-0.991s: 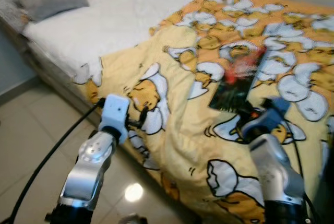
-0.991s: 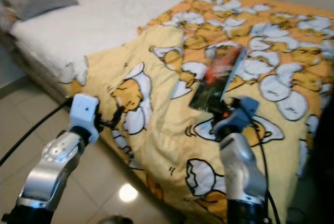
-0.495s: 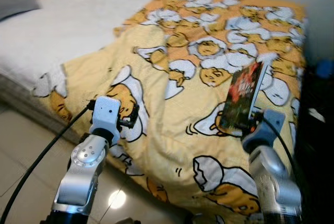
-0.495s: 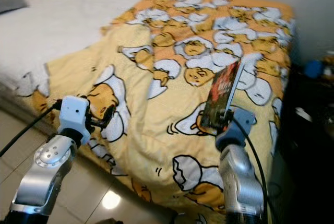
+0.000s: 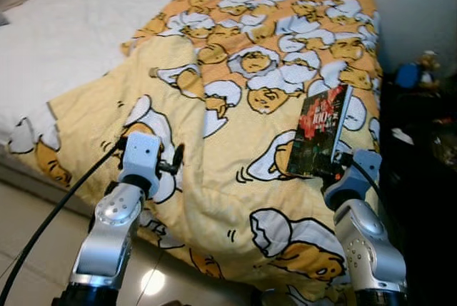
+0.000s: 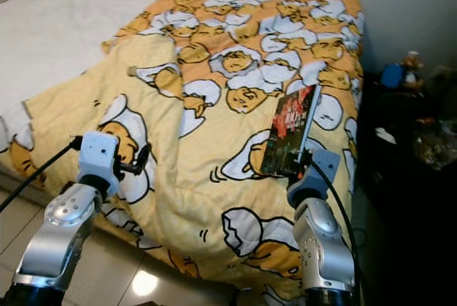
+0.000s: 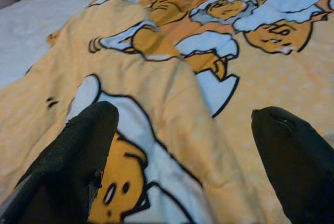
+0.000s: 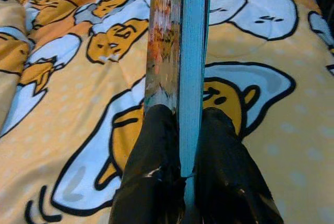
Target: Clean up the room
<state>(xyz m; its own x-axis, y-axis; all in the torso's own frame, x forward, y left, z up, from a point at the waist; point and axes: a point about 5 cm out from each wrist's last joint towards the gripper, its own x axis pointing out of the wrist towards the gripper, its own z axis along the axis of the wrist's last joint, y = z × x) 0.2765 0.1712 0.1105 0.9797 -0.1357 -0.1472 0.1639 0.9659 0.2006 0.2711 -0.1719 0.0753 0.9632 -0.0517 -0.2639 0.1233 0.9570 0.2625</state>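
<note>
Right gripper [image 8: 182, 172] has its two black fingers clamped on the bottom edge of a thin dark-covered paperback book [image 5: 320, 131], holding it upright above the yellow egg-cartoon duvet [image 5: 235, 128], probably to carry it off, while the left gripper [image 7: 177, 151] hovers spread-open and empty over that duvet's near edge.

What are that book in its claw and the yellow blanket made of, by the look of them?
The book, pinched upright in the right gripper, looks like paper with a glossy printed cover: light glints on it and a pale page edge shows. The blanket seems soft matte fabric, probably a padded quilt, since it wrinkles and folds.
</note>
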